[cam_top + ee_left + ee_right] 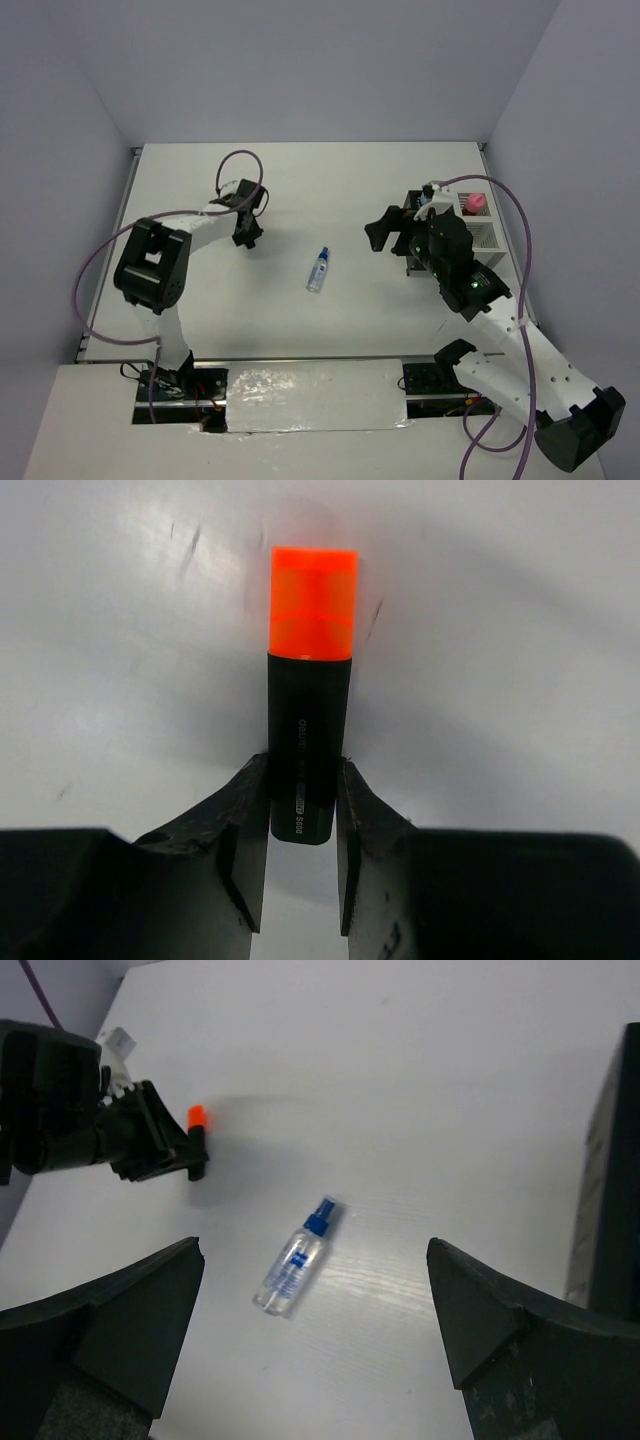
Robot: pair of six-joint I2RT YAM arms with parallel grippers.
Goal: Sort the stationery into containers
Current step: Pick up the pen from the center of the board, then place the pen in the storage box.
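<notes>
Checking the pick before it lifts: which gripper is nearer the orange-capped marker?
Left. The left gripper has its fingers shut on the orange-capped marker; the right gripper hangs open across the table, beyond the blue-capped tube.

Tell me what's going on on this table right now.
The left gripper is shut on a short black marker with an orange cap, at the left side of the white table. The right gripper hangs open beside the black mesh organiser and its white holder, where a pink-capped item stands. A clear blue-capped tube lies alone mid-table.
</notes>
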